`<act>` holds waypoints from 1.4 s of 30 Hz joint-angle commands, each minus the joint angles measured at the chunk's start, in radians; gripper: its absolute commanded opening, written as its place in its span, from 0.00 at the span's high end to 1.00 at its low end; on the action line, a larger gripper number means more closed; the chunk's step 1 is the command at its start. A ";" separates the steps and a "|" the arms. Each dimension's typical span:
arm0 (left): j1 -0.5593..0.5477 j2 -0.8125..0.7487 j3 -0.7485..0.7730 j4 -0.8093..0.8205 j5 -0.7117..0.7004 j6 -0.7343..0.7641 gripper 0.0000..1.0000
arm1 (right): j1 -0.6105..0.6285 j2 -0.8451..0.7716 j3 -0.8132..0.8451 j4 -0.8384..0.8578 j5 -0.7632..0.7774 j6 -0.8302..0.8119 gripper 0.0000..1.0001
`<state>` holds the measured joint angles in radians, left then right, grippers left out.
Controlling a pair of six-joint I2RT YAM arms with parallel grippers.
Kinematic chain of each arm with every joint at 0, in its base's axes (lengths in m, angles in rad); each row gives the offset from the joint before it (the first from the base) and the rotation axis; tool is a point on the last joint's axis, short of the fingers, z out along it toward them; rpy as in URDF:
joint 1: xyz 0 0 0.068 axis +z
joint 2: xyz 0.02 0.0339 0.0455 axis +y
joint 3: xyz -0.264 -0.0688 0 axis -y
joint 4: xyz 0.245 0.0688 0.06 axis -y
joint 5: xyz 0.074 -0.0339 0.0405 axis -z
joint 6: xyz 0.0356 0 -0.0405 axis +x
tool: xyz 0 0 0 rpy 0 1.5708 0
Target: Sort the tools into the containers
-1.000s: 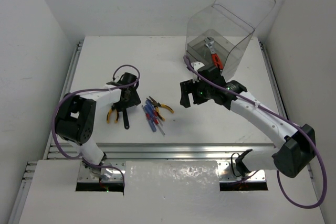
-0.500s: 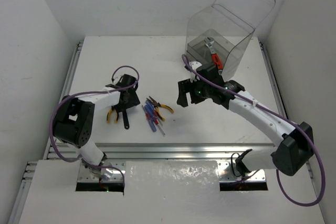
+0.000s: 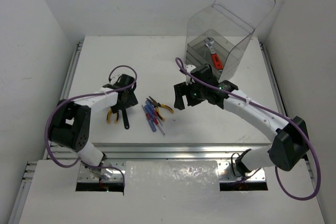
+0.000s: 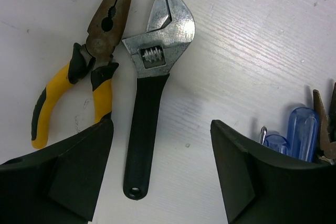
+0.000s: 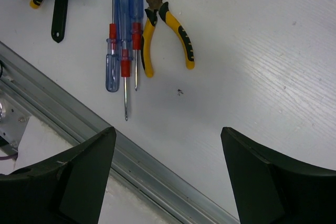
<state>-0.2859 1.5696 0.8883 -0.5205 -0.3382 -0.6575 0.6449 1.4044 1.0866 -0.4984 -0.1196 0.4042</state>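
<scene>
My left gripper [image 3: 124,104] is open low over a black-handled adjustable wrench [image 4: 149,103], whose handle lies between the jaws [image 3: 126,119]. Yellow-handled pliers [image 4: 79,77] lie just left of it [image 3: 111,115]. Several blue- and red-handled screwdrivers [image 3: 151,115] lie to the right [image 5: 122,35], with a second yellow-handled pliers [image 5: 167,22] beside them [image 3: 160,106]. My right gripper [image 3: 181,97] is open and empty above the table, right of these tools. The clear box [image 3: 220,30] stands at the back right with its cover raised; a red-handled wrench [image 3: 212,53] lies in its grey trays [image 3: 197,51].
A metal rail [image 5: 105,145] runs along the table's near edge [image 3: 168,149]. White walls stand at both sides of the table.
My right gripper has moved a little left toward the second pliers and screwdrivers. My left gripper has stayed over the black-handled wrench.
</scene>
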 commanded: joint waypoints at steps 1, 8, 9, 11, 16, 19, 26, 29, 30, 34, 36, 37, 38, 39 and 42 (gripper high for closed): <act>0.011 0.020 -0.005 0.025 -0.006 0.002 0.28 | 0.012 -0.001 0.012 0.032 -0.006 0.002 0.19; 0.011 0.084 -0.046 0.094 0.043 0.007 0.38 | 0.018 0.004 0.007 0.038 -0.012 -0.002 0.19; 0.011 0.105 -0.052 0.100 0.054 0.009 0.39 | 0.021 0.004 0.007 0.046 -0.020 -0.002 0.19; 0.011 0.121 -0.072 0.132 0.086 0.010 0.43 | 0.022 0.004 0.003 0.053 -0.038 -0.002 0.19; 0.011 0.152 -0.107 0.195 0.160 0.027 0.87 | 0.021 -0.038 -0.073 0.181 -0.207 0.008 0.18; 0.011 0.147 -0.123 0.229 0.201 0.032 1.00 | 0.021 -0.047 -0.122 0.279 -0.296 0.042 0.14; -0.019 -0.003 -0.178 0.303 0.260 0.027 1.00 | 0.025 0.062 -0.191 0.567 -0.546 0.155 0.01; -0.062 -0.114 -0.198 0.301 0.219 -0.004 1.00 | 0.053 0.137 -0.174 0.624 -0.509 0.179 0.01; -0.068 -0.138 -0.210 0.301 0.211 -0.013 1.00 | 0.059 0.154 -0.166 0.639 -0.497 0.191 0.02; -0.093 -0.262 -0.253 0.329 0.232 -0.056 1.00 | 0.076 0.260 -0.172 0.800 -0.451 0.272 0.06; -0.101 -0.296 -0.273 0.338 0.238 -0.068 1.00 | 0.096 0.287 -0.171 0.831 -0.443 0.291 0.07; -0.102 -0.327 -0.279 0.341 0.243 -0.074 1.00 | 0.105 0.304 -0.177 0.857 -0.422 0.294 0.08; -0.105 -0.341 -0.285 0.340 0.243 -0.079 1.00 | 0.125 0.307 -0.183 0.869 -0.408 0.300 0.08; -0.107 -0.368 -0.291 0.344 0.245 -0.082 1.00 | 0.133 0.311 -0.197 0.903 -0.397 0.306 0.08; -0.108 -0.370 -0.299 0.353 0.249 -0.080 1.00 | 0.150 0.335 -0.202 0.911 -0.348 0.360 0.08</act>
<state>-0.3851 1.2221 0.5900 -0.2424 -0.1036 -0.7162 0.7734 1.7355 0.8848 0.2871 -0.5186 0.7067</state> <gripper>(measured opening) 0.213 0.919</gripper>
